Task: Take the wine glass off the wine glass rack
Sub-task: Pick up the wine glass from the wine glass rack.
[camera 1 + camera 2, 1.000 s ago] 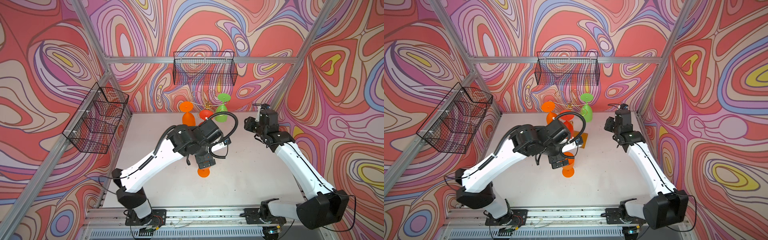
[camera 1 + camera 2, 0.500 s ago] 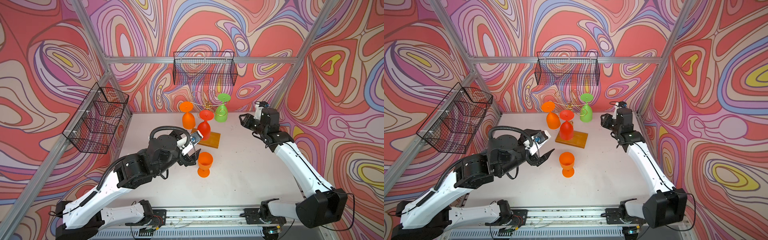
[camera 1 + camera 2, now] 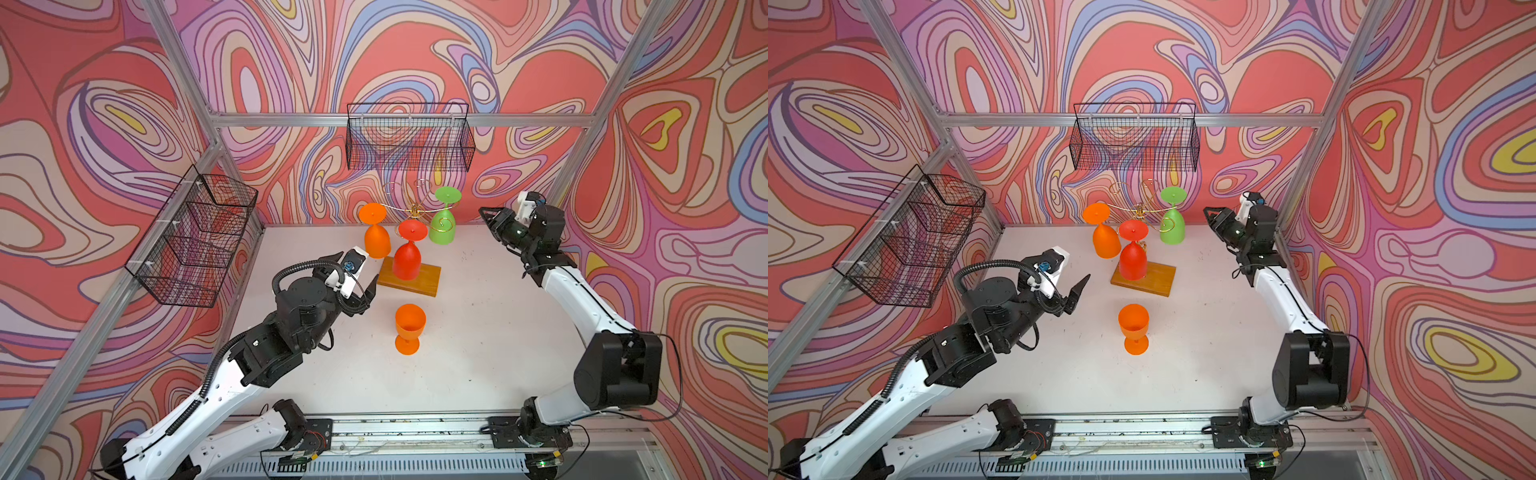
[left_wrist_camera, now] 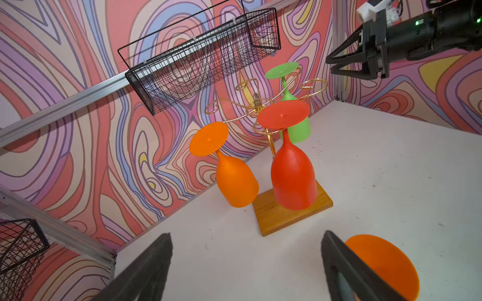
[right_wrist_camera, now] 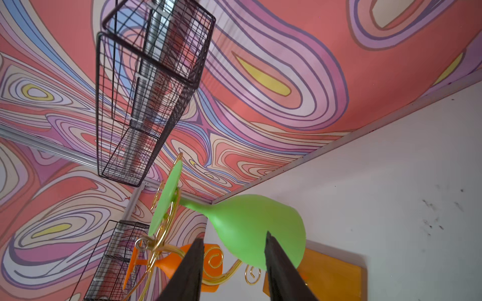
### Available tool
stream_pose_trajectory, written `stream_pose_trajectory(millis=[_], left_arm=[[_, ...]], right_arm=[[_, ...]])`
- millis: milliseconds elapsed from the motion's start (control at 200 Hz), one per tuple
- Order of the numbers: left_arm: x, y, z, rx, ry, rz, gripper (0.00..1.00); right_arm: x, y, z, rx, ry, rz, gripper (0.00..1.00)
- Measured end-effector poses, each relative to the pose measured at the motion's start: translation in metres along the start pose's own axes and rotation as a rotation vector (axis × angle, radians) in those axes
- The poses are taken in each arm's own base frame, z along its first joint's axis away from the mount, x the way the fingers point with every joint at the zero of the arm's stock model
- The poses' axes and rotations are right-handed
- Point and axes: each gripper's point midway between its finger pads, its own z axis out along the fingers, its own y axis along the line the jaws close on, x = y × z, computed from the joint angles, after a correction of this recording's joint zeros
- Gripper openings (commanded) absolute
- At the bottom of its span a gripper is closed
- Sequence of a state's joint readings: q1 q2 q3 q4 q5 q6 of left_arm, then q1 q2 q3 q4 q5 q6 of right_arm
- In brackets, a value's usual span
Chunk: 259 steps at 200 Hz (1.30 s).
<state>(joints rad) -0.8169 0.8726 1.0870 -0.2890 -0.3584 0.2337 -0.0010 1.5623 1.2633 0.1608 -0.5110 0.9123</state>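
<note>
Just ahead of the right tool (image 5: 234,236), prongs apart, green wine glass (image 5: 247,213) upside down on its rack (image 3: 417,284)

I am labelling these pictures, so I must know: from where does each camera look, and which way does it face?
Top views: high in front, looking down on the table, wine glass rack, left arm and right arm.
Left wrist: faces the rack; shows left gripper and, beyond, right gripper.
Right wrist: faces the green glass past its own fingers.
Shared: both wrist views show the green glass.
</note>
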Motion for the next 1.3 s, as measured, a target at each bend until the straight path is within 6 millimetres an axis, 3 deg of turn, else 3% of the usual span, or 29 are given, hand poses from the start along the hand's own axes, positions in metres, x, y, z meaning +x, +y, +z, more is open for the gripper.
stream_pose_trajectory(millis=[95,225,541,1107,1297], left_arm=[[0.005,0.0,0.003,-0.004,0.006,-0.011,0.88],[0.005,0.001,0.004,-0.003,0.001,-0.025,0.88],[0.004,-0.001,0.005,0.012,-0.004,-0.03,0.88],[0.009,-0.003,0.013,0.018,0.015,-0.024,0.89],[0.009,-0.002,0.013,0.017,0.015,-0.025,0.89]], right_arm=[[-0.006,0.006,0.012,-0.054,0.006,0.027,0.43],[-0.021,0.03,0.023,-0.149,0.0,0.03,0.45],[-0.038,0.066,0.022,-0.256,-0.008,0.001,0.45],[-0.011,0.056,0.035,-0.251,0.097,0.034,0.4],[-0.005,0.062,0.041,-0.261,0.127,0.036,0.38]])
